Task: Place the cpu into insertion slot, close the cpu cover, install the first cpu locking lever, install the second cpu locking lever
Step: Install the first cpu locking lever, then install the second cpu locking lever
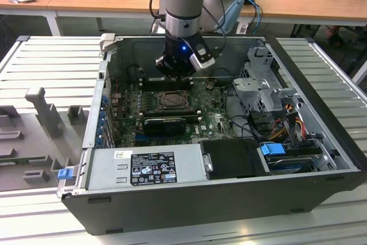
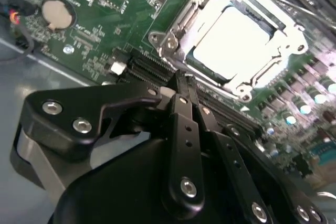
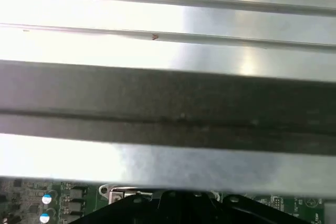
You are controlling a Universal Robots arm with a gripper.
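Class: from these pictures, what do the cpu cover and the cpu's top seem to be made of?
The cpu cover: likely stamped metal with a bright silvery finish, its edges glinting. The cpu: its top looks like pale matte metal, glowing evenly; glare leaves that less sure.

text: none legible | power supply label [image 1: 152, 167]: print too small to read

Metal, plastic and circuit board under the work light

Just beyond the matt black plastic hand [image 2: 181, 85], the cpu [image 2: 231, 40] is showing a smooth pale metal top that is glaring white, the cpu cover [image 2: 176, 38] is gleaming as bare silvery metal, and the green motherboard [image 2: 105, 14] is looking glossy.
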